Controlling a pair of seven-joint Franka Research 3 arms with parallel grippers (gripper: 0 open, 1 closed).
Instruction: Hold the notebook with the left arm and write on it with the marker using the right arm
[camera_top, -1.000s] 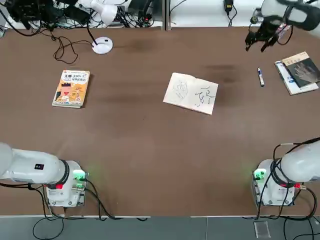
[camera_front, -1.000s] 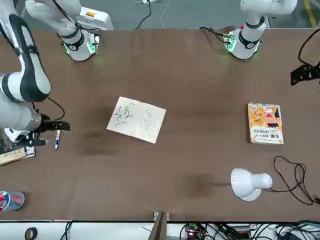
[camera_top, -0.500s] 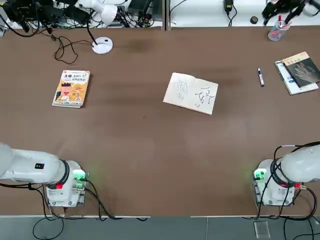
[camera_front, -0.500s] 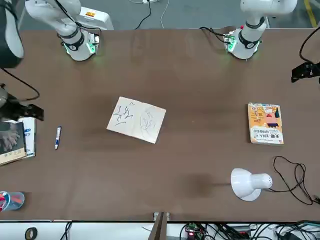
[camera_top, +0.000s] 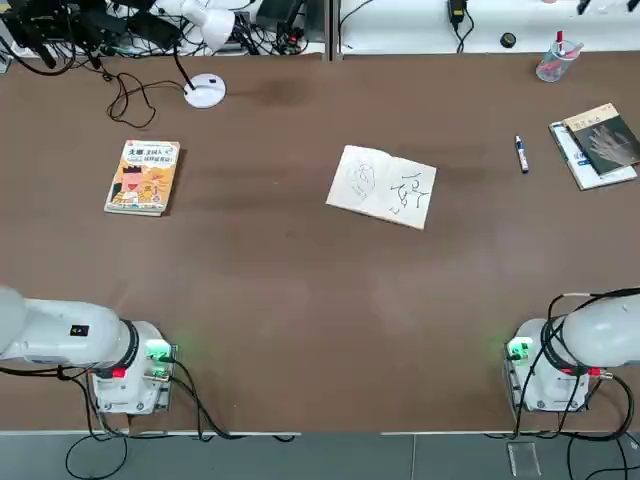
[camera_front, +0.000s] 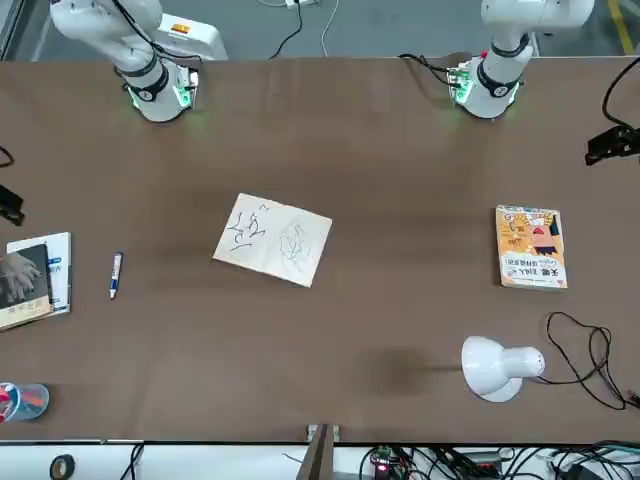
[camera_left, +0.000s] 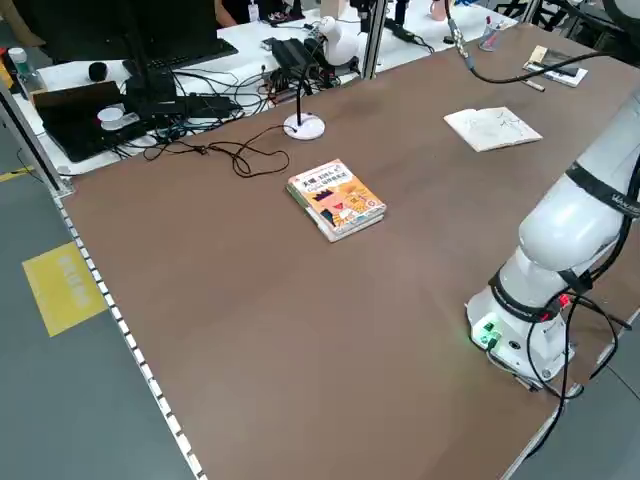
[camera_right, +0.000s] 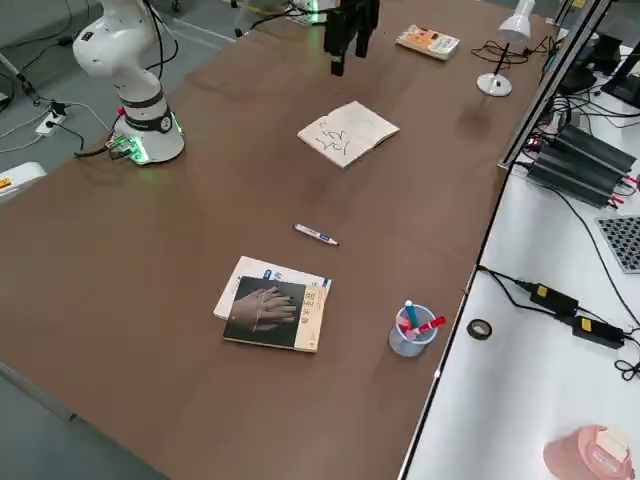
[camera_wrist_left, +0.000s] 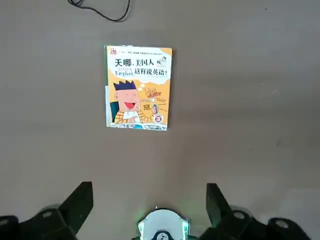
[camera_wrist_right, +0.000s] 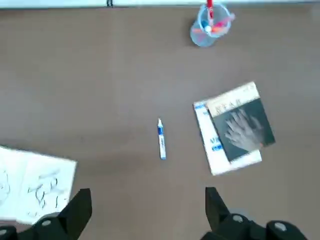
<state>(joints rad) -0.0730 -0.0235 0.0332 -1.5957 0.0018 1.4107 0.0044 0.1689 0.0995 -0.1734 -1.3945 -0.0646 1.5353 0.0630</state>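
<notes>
**Table stock: notebook marked, marker loose**

We list the table (camera_top: 300, 300) first. Open notebook (camera_top: 382, 186): flat near the table's centre, ink scrawls on both pages, nothing pressing on it. Marker (camera_top: 521, 154): lying loose towards the right edge, beside stacked books (camera_top: 598, 144). Left gripper (camera_wrist_left: 150, 210): fingers wide, empty, high over a picture book (camera_wrist_left: 138, 87) near the left edge. Right gripper (camera_wrist_right: 147, 210): fingers wide, empty, raised above the marker. We judge writing present; whether more remains we cannot tell.
</notes>
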